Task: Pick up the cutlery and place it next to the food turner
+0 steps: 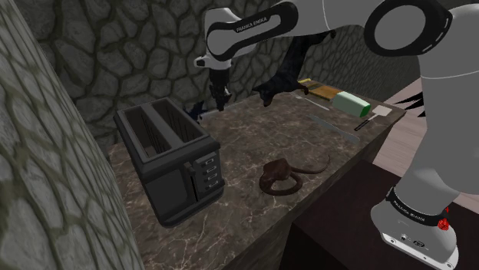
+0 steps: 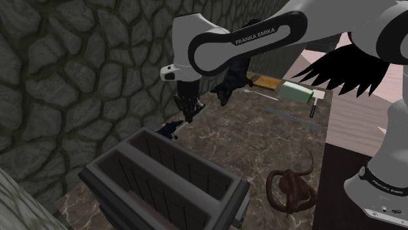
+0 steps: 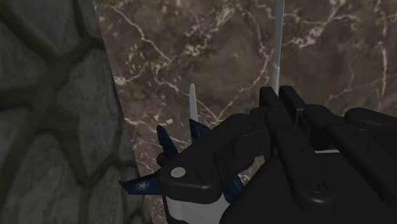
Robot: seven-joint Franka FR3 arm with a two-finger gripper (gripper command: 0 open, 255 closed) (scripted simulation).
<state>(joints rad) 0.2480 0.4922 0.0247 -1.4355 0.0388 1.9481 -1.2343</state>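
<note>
The small dark blue piece is a toy fighter jet. It is close to the stone wall, just behind the toaster's far end [image 1: 197, 110]. My black gripper [image 2: 187, 119] points down at it, and the fingers look closed. In the shoulder view the gripper [image 1: 217, 103] hangs right beside the blue piece. The food turner [image 1: 351, 102], with a white head and a black handle, lies near the counter's far right end [image 2: 295, 91].
A black two-slot toaster [image 1: 169, 157] takes up the near left of the marble counter [image 1: 307, 146]. A brown coiled thing with a tail [image 1: 280, 176] lies mid-counter. A black dog-like figure [image 1: 285, 77], a thin grey utensil [image 1: 334, 123] and a brown-yellow block [image 1: 316, 90] sit further back. A stone wall [image 1: 115, 46] borders the counter.
</note>
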